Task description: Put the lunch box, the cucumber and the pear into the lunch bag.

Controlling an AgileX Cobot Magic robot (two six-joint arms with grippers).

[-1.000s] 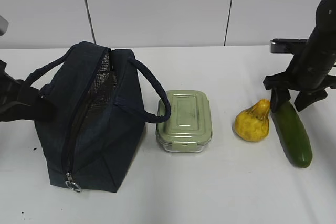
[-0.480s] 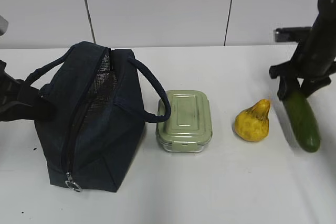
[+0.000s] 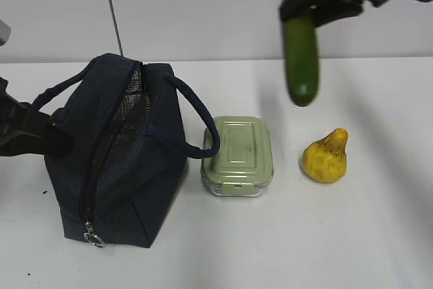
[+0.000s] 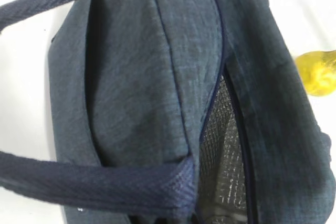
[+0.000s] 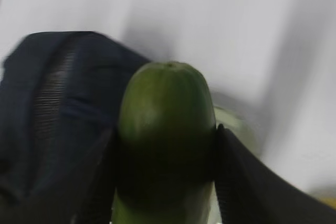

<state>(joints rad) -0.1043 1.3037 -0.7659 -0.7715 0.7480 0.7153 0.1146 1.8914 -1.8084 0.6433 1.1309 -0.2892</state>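
Observation:
My right gripper (image 3: 302,13) is shut on the dark green cucumber (image 3: 301,65) and holds it hanging upright high above the table, over the gap between the lunch box (image 3: 238,155) and the pear (image 3: 326,157). In the right wrist view the cucumber (image 5: 165,124) fills the space between the fingers (image 5: 241,182). The navy lunch bag (image 3: 135,167) stands at the left, its top unzipped and the silvery lining showing. My left gripper (image 3: 37,137) is at the bag's left side, shut on its left handle (image 4: 100,184). The pear also shows in the left wrist view (image 4: 317,72).
The white table (image 3: 270,248) ends at a pale wall behind. The bag's right handle (image 3: 196,120) droops over the lunch box's left edge. The zipper's metal ring pull (image 3: 93,238) hangs at the bag's near end.
My right gripper has lifted the cucumber off the table at the far right and carried it up and to the left. The bag, lunch box, pear and left arm have not moved.

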